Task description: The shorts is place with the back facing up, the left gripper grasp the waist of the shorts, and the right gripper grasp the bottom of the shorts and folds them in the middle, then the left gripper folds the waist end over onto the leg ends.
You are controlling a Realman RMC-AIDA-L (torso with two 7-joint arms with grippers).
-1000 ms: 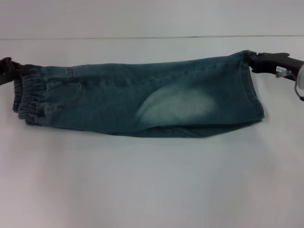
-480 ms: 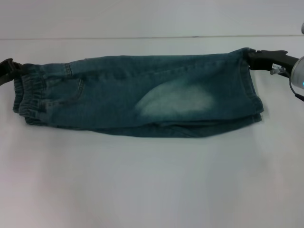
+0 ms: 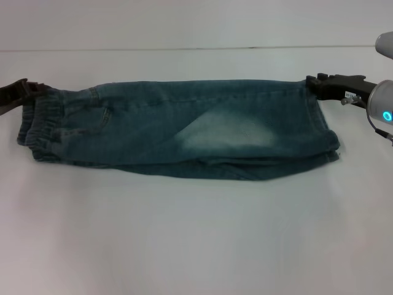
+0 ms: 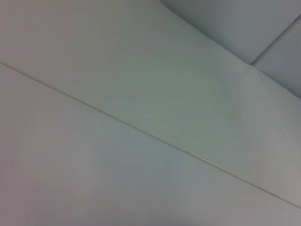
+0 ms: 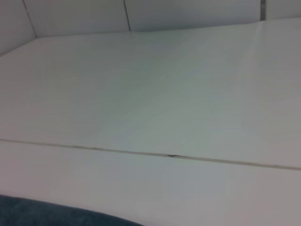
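Note:
The shorts [image 3: 184,129] lie folded lengthwise on the white table [image 3: 196,233], faded denim with a pale patch in the middle. The waist of the shorts [image 3: 40,126], a gathered band, is at the left end. My left gripper [image 3: 29,90] sits at its far corner, just starting to open at the waist. The bottom of the shorts [image 3: 325,132], the straight leg ends, is at the right end. My right gripper [image 3: 312,84] is opening at their far corner. A strip of denim [image 5: 47,214] shows in the right wrist view. The left wrist view shows table and grey panels beyond its edge.
A seam [image 3: 184,48] runs across the table behind the shorts. My right arm's wrist with a blue light [image 3: 385,115] hangs at the right edge. Bare table lies in front of the shorts.
The right gripper has come down and the held far edge of the shorts has sunk towards the table. The right gripper moved slightly left with the hem corner.

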